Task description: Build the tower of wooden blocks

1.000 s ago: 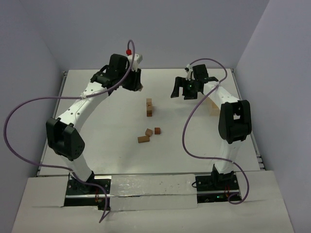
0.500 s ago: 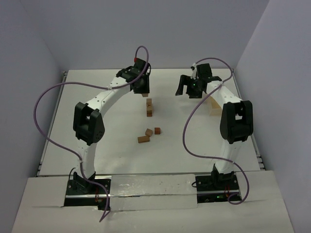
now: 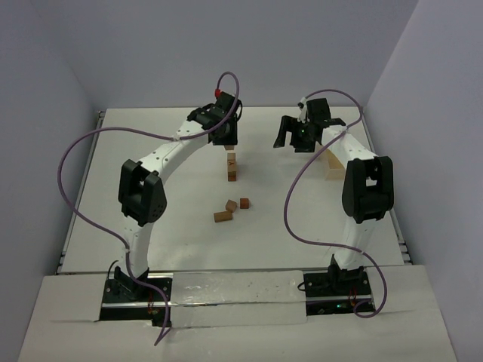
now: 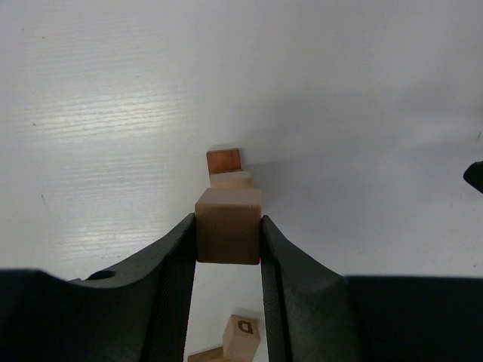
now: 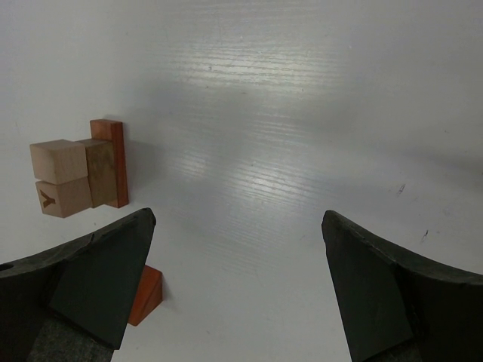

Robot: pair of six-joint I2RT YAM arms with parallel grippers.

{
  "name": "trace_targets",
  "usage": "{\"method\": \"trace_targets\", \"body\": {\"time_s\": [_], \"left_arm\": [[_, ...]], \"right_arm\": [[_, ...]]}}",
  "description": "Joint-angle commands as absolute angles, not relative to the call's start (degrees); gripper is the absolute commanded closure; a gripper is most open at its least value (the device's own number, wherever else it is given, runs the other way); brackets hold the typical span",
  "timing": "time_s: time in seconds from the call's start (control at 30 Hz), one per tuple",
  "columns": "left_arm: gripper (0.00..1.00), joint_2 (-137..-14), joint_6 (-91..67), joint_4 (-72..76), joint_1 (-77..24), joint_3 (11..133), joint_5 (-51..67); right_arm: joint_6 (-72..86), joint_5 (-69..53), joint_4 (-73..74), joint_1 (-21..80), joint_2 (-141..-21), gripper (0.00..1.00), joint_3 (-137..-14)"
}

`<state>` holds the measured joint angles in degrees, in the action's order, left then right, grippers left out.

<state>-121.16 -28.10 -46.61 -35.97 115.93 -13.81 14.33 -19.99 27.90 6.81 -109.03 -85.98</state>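
Looking down from the top view, found the left gripper (image 3: 228, 145) over the far middle of the table (image 3: 151, 136), just above the tower (image 3: 233, 167). In the left wrist view, saw its jaws drawn in narrow and clamped on a tan cube (image 4: 228, 237), one finger flat against each side. Noted the tower's reddish-brown and tan blocks directly beyond that cube in the same view; could not tell whether cube and stack touched. Found the right gripper (image 3: 289, 142) raised over the far right of the table, well apart from the tower, jaws spread wide and holding nothing. Picked out the tower at the left edge of the right wrist view: two tan cubes, one marked with a letter, set against a darker block and a reddish-brown bar. Counted three loose wood blocks (image 3: 232, 205) lying on the table nearer the arm bases, close together and apart from the tower. Saw an orange-red wedge (image 5: 149, 292) on the table beside one finger of the right gripper in its wrist view. Noted a pale tray (image 3: 332, 167) partly hidden behind the right arm
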Motion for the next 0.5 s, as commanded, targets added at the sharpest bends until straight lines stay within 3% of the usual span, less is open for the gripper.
{"method": "trace_targets", "body": {"time_s": [0.0,0.47], "left_arm": [[0.89,-123.51,-27.97,-47.61,-36.65,120.19,-15.31],[0.88,-125.54,-28.18,-48.37,-36.86,121.29,-16.35]], "right_arm": [[14.95,-20.48,27.42,6.59,-107.92,0.00,-88.93],[15.56,-20.36,27.86,6.56,-109.10,0.00,-90.38]]}}
